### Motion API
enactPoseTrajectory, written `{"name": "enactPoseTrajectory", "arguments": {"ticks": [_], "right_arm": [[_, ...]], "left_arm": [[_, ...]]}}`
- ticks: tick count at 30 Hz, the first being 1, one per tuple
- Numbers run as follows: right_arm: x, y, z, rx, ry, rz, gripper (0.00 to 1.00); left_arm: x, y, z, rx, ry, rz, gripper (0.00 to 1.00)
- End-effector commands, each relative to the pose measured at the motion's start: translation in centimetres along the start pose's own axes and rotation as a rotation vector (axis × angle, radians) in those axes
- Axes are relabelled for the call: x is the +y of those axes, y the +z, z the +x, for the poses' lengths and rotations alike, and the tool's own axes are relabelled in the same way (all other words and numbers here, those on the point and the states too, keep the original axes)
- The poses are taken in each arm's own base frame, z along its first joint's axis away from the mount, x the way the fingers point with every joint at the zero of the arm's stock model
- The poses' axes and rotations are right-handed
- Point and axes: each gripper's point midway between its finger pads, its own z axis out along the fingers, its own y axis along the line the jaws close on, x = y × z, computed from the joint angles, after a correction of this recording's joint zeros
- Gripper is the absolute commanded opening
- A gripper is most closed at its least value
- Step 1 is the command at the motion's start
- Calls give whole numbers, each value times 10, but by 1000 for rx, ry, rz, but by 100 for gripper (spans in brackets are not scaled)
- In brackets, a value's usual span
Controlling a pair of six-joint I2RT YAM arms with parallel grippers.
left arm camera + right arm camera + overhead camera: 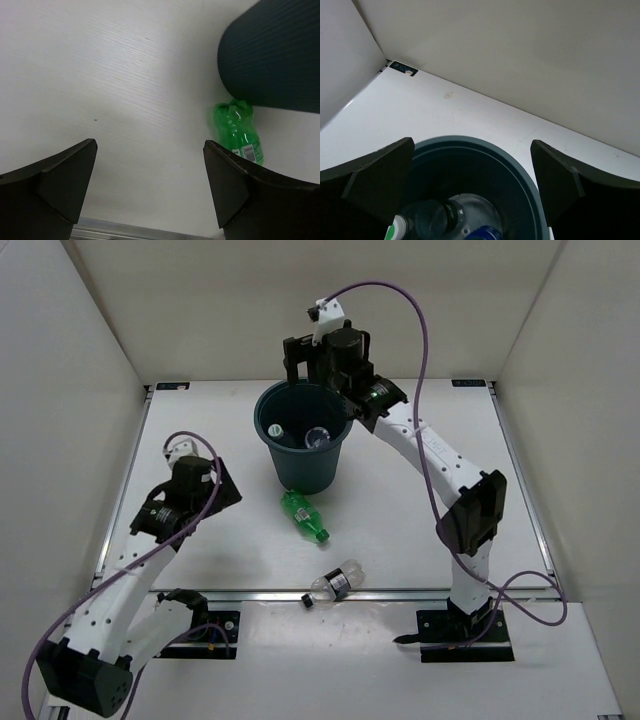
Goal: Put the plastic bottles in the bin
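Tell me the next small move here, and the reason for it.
Probably move the open left gripper rightward until it straddles the all-green plastic bottle, which lies on its side beside the dark teal round plastic bin. The right gripper hangs open and empty over the bin, farther from that bottle.

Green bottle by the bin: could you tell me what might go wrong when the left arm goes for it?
The green bottle lies on its side close to the bin, so the open left tool might bump the bin wall. Being round, it could roll when nudged, perhaps towards the clear bottle at the near edge of the table.
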Motion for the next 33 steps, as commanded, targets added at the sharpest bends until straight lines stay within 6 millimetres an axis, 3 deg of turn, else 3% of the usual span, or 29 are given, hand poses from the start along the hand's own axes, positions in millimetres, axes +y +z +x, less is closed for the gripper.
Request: {"name": "enactPoseTrajectory", "arguments": {"ticks": [1,4,8,9,10,14,17,18,23,28,33], "right_arm": [[-21,-46,-58,-104,32,36,99],[-50,-71,-43,-54,62,88,99],[-110,-124,21,77,100,262,99],[-128,-135,57,153,126,302,99],[-136,-153,59,151,167,324,99],[-189,-222,135,294,267,467,99],[-217,-262,171,358,321,583,99],[-223,-275,187,390,349,602,99],[-234,-306,209,418,382,645,99],[-232,-315,225,451,385,645,99],[-225,-316,238,474,414,619,99]], "left_arm": [[-29,6,11,44,-5,88,99],[-51,14,23,87,22,148,99],[-86,23,40,137,78,218,99],[-92,25,45,157,94,222,99],[-96,27,47,166,103,224,99],[-119,34,90,292,160,241,99],[-133,36,108,333,168,260,99],[-141,38,114,345,170,271,99],[-160,52,136,385,168,267,99],[-174,67,136,349,164,256,99],[-171,76,153,371,176,237,97]]}}
